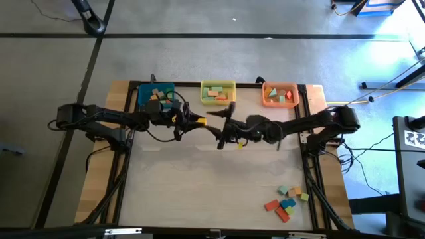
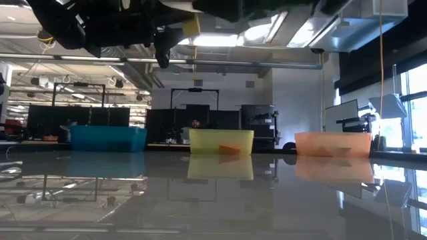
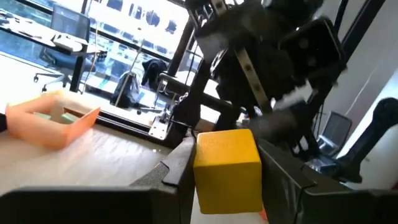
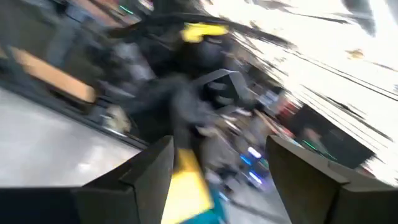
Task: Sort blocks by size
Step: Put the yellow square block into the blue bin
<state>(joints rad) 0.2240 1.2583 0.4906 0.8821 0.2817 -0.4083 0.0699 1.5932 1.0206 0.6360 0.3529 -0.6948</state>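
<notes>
Pale tabletop (image 1: pixel 212 179) fills the middle of the high view, both my arms meeting above it just below the bins. My left gripper (image 3: pixel 227 171) has its jaws clamped on a yellow cube (image 3: pixel 227 168), lifted clear of the surface; I judge it is a handover, since the right gripper (image 1: pixel 226 136) sits just beside it, jaws apart with nothing held between them. Outward along the top edge stand the blue bin (image 1: pixel 156 95), yellow bin (image 1: pixel 218 91) and orange bin (image 1: pixel 280 94), each already holding blocks. Remaining loose blocks (image 1: pixel 285 200) lie at lower right, well apart from both arms.
</notes>
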